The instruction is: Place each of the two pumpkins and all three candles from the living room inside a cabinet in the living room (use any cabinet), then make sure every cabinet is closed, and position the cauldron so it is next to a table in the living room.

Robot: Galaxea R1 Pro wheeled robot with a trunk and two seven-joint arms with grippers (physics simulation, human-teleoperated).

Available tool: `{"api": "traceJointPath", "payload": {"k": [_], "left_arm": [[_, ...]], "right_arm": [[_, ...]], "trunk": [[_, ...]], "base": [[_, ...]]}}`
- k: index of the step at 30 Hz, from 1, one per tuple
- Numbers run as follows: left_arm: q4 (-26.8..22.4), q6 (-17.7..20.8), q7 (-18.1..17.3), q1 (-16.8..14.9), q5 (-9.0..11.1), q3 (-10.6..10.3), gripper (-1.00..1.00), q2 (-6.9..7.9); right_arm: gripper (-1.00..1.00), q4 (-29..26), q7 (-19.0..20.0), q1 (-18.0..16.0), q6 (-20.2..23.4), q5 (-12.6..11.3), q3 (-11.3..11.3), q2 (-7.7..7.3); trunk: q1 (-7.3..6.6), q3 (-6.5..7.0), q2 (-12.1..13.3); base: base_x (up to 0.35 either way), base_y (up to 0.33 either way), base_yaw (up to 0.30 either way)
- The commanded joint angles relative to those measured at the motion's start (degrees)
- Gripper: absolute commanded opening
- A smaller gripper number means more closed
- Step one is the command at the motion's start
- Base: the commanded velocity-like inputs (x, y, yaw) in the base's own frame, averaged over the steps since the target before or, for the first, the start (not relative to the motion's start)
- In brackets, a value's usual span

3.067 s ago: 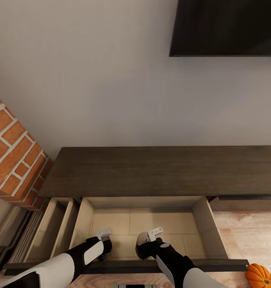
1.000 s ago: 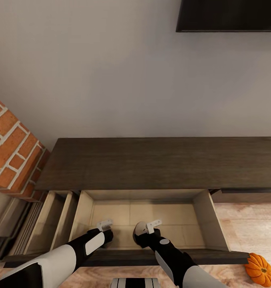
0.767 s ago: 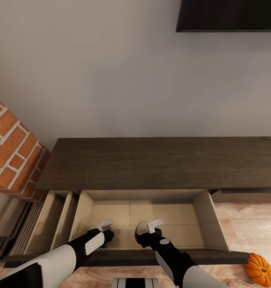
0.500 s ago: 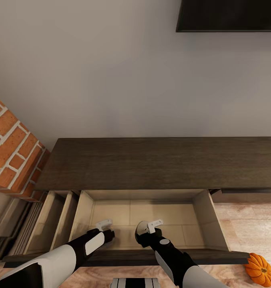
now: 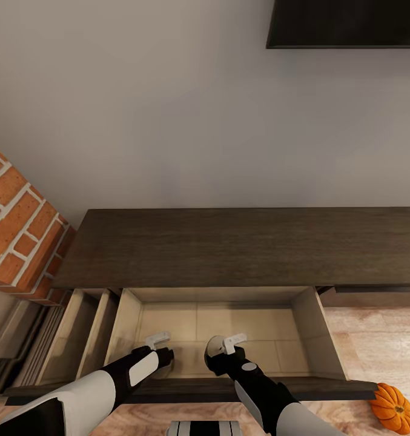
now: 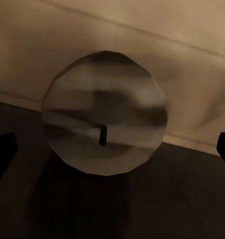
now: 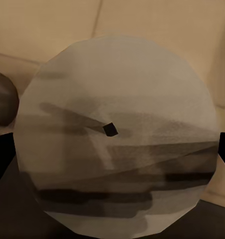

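Observation:
The dark-brown cabinet (image 5: pixel 229 248) has a wide drawer (image 5: pixel 309 330) pulled open, and both my arms reach down into it. In the left wrist view a grey candle (image 6: pixel 105 119) stands on the beige drawer floor. My left gripper (image 5: pixel 158 338) hangs above it, open, its fingers (image 6: pixel 3 149) wide apart and clear of it. In the right wrist view a second candle (image 7: pixel 114 137) sits close between the spread fingers (image 7: pixel 2 159) of my right gripper (image 5: pixel 232 343), which is open. The first candle (image 7: pixel 1 99) shows beside it. One orange pumpkin (image 5: pixel 393 409) lies on the wood floor, right of the drawer front.
A narrower drawer (image 5: pixel 77 339) stands open left of the wide one. A brick column (image 5: pixel 17 230) rises at the left. A dark screen (image 5: pixel 344 24) hangs on the wall above the cabinet. Wood floor (image 5: pixel 374 339) lies to the right.
Since 3.1 s ago the whole view has shifted a little, so the camera moved. Over the last second both arms have stayed almost still inside the drawer.

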Motion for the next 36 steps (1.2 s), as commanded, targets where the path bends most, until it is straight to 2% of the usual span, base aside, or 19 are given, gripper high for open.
{"api": "traceJointPath", "payload": {"k": [1, 11, 26, 31, 36], "left_arm": [[-0.02, 0.00, 0.00, 0.00, 0.01, 0.00, 1.00, 0.00], [-0.42, 0.00, 0.00, 0.00, 0.01, 0.00, 1.00, 0.00], [-0.45, 0.00, -0.01, 0.00, 0.00, 0.00, 1.00, 0.00], [-0.45, 0.00, -0.02, 0.00, 0.00, 0.00, 1.00, 0.00], [-0.58, 0.00, -0.04, 0.00, 0.00, 0.00, 1.00, 0.00]], "right_arm": [[-1.00, 0.12, 0.04, -0.01, 0.02, -0.06, -0.01, 0.04], [-1.00, 4.05, 0.04, -0.01, -0.64, 0.02, -0.01, 0.04], [-1.00, 4.53, 0.04, -0.01, -1.88, 0.00, 0.02, 0.22], [-1.00, 4.49, 0.04, -0.01, -4.66, 0.03, 0.07, 0.31], [-1.00, 4.49, 0.04, -0.01, -5.27, 0.02, 0.07, 0.29]], "trunk": [[0.00, 0.00, 0.00], [0.00, 0.00, 0.00], [0.00, 0.00, 0.00], [0.00, 0.00, 0.00], [0.00, 0.00, 0.00]], "base": [[0.000, 0.000, 0.000], [0.000, 0.000, 0.000], [0.000, 0.000, 0.000], [0.000, 0.000, 0.000], [0.000, 0.000, 0.000]]}}
